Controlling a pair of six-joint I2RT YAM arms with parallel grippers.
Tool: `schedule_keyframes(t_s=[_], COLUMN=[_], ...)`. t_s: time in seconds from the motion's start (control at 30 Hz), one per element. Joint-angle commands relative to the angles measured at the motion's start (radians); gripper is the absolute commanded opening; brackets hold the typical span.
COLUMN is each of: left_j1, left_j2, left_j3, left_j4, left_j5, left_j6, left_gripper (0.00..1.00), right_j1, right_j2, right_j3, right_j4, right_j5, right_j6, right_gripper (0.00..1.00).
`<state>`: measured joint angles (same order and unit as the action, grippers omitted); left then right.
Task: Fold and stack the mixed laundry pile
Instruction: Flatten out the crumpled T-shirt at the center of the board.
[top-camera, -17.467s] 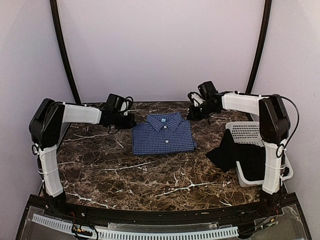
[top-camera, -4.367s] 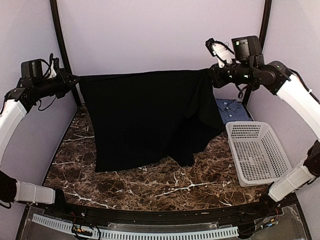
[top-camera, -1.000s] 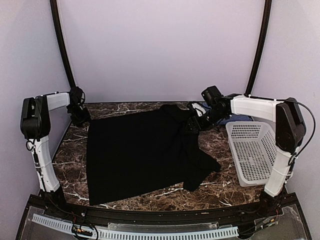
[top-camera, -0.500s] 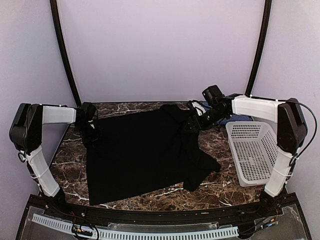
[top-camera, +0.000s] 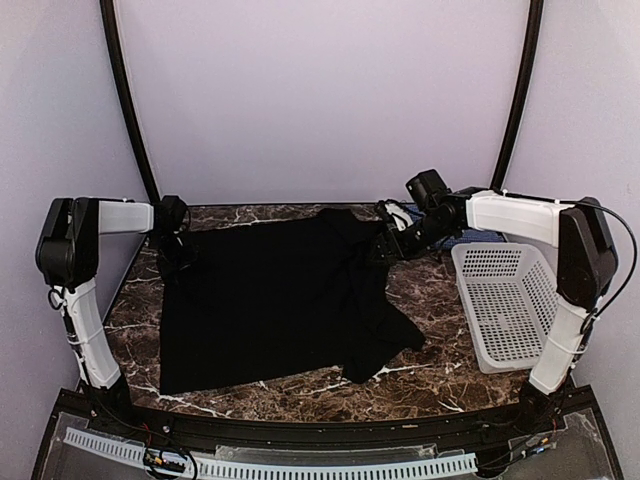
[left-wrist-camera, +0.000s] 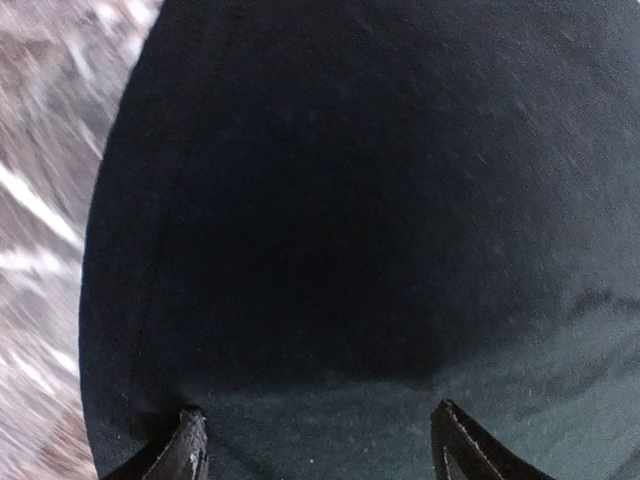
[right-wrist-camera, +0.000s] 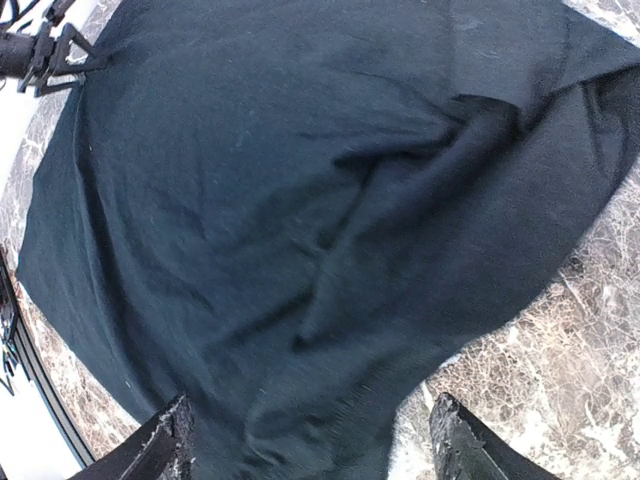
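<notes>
Left gripper (left-wrist-camera: 318, 445): its two dark fingertips stand wide apart with nothing between them, hovering just over the black garment (left-wrist-camera: 380, 230) near its left edge, where a strip of marble table (left-wrist-camera: 40, 200) shows beside the cloth. Right gripper (right-wrist-camera: 312, 440): its jaws are likewise spread and empty, hanging above a rumpled stretch of the same garment (right-wrist-camera: 300, 200). From the overhead camera, the left gripper (top-camera: 173, 252) sits at the garment's far-left corner and the right gripper (top-camera: 388, 245) at its far-right corner, each arm reaching in from its own side. The black garment (top-camera: 270, 300) lies spread across the middle of the table (top-camera: 130, 310), mostly flat on the left but doubled over itself on the right, with a flap trailing toward the near right. Open jaws at the two far corners suggest the cloth has been let go so it can lie flat for folding; the bunched right side probably needs smoothing first. A white perforated basket (top-camera: 497, 249) stands on the right, apart from the garment. The blue-and-white checked shirt cannot be made out clearly here.
</notes>
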<state>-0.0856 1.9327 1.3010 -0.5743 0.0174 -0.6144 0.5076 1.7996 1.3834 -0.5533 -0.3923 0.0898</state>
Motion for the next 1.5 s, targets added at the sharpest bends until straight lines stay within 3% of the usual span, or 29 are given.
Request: schedule_keyframes(t_s=[0.0, 0.13, 0.3, 0.5, 0.87, 1.17, 1.47], left_j1=[0.076, 0.168, 0.199, 0.040, -0.060, -0.100, -0.103], left_j2=[0.094, 0.123, 0.097, -0.051, -0.243, -0.263, -0.261], left_j3=[0.069, 0.100, 0.143, 0.158, 0.050, -0.029, -0.044], left_j4=[-0.139, -0.152, -0.179, -0.115, -0.013, 0.021, 0.038], left_j5=[-0.113, -0.127, -0.155, -0.088, 0.053, 0.049, 0.052], left_j6=[0.064, 0.079, 0.092, 0.168, 0.158, 0.167, 0.165], left_gripper=[0.77, 0.77, 0.78, 0.82, 0.83, 0.83, 0.83], right_j1=[-0.004, -0.006, -0.005, 0.038, 0.028, -0.009, -0.020], right_j2=[-0.033, -0.022, -0.003, 0.046, 0.371, 0.560, 0.745], right_j3=[-0.007, -0.013, -0.021, -0.010, 0.358, 0.631, 0.905], right_j4=[0.027, 0.034, 0.035, 0.086, 0.017, -0.038, -0.119], right_j5=[-0.005, -0.005, -0.007, -0.072, 0.000, 0.240, 0.277], right_j6=[-0.005, -0.001, 0.010, 0.093, 0.144, 0.153, 0.117], right_gripper=[0.78, 0.78, 0.72, 0.65, 0.57, 0.54, 0.48])
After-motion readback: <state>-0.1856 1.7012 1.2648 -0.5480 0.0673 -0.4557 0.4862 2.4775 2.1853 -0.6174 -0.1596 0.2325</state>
